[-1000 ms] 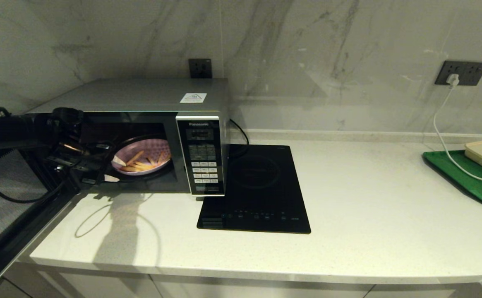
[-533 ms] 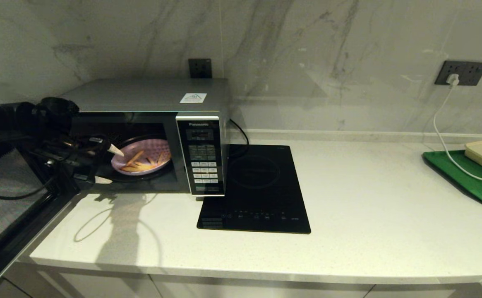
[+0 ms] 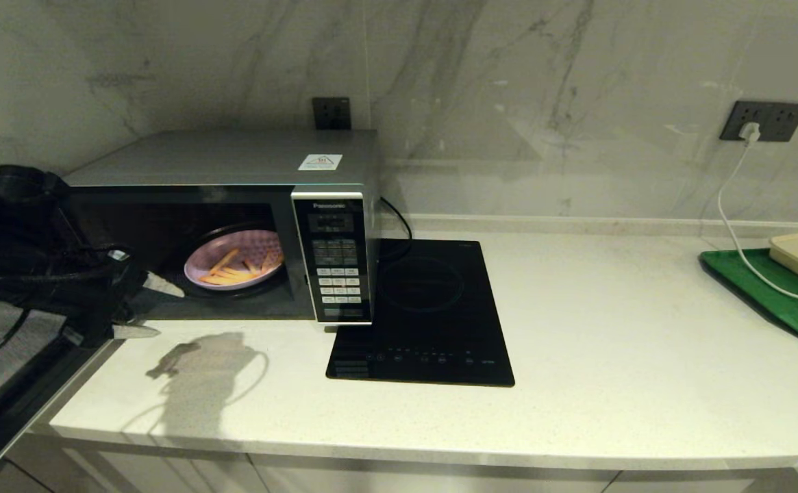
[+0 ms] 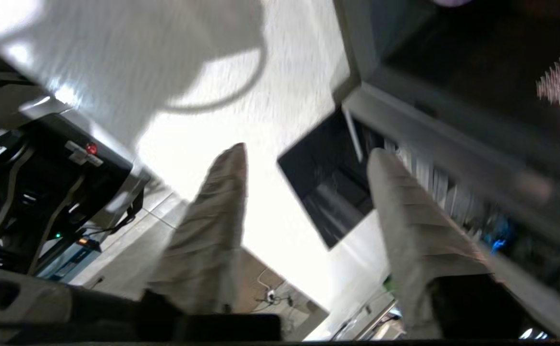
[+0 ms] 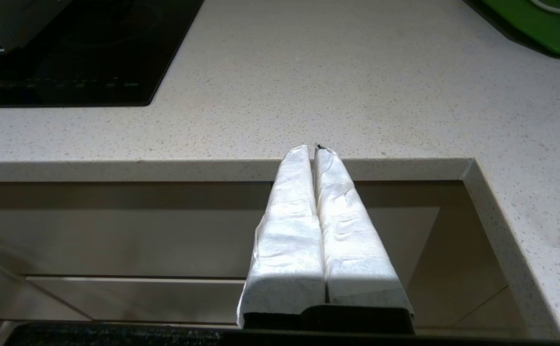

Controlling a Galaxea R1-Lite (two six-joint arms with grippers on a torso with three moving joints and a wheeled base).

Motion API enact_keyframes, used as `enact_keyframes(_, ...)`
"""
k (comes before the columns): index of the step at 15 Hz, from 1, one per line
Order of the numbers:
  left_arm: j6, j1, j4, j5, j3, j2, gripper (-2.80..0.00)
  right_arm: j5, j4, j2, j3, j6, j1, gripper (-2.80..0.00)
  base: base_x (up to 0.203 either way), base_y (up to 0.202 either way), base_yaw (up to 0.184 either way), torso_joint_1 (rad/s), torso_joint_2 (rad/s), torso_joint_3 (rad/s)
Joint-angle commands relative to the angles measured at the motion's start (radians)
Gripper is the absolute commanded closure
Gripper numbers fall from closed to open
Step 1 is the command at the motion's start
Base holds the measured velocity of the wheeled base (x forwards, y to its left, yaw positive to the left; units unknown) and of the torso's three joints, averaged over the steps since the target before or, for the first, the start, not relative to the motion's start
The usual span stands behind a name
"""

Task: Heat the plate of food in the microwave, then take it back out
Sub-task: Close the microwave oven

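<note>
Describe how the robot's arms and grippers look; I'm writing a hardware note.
The left arm is black and bulky, with loose black cables looping round it. The left gripper has two long tapered fingers wrapped in wrinkled pale, off-white tape on a black base. The right gripper has matching tape-wrapped fingers, bright white, on a black mount. No lettering shows on either.

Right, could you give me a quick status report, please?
Left gripper open, empty, outside the microwave. Right gripper shut, parked. Plate inside, door open. Nothing in the way.
</note>
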Motion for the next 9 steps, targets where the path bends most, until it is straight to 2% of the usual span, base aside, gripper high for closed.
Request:
enact_keyframes(1, 0.009, 0.037, 0.003, -0.003, 0.061, -0.183, 0.00, 0.000, 0.001, 0.001, 0.000, 0.001, 0.001, 0.00, 0.000, 0.000, 0.000, 0.000, 0.00, 0.000)
enact_keyframes(2, 0.045, 0.091, 0.005, -0.004, 0.045, -0.210, 0.00, 0.000, 0.001, 0.001, 0.000, 0.001, 0.001, 0.00, 0.000, 0.000, 0.000, 0.000, 0.00, 0.000)
enact_keyframes(4, 0.199, 0.206, 0.061, 0.001, -0.040, -0.236, 0.00, 0.000, 0.001, 0.001, 0.000, 0.001, 0.001, 0.00, 0.000, 0.000, 0.000, 0.000, 0.00, 0.000)
enact_keyframes(7, 0.356, 0.402, 0.144, 0.034, -0.179, -0.243, 0.00, 0.000, 0.001, 0.001, 0.000, 0.001, 0.001, 0.00, 0.000, 0.000, 0.000, 0.000, 0.00, 0.000)
enact_keyframes(9, 0.512, 0.511, 0.156, 0.044, -0.261, -0.264, 0.00, 0.000, 0.001, 0.001, 0.000, 0.001, 0.001, 0.00, 0.000, 0.000, 0.000, 0.000, 0.00, 0.000)
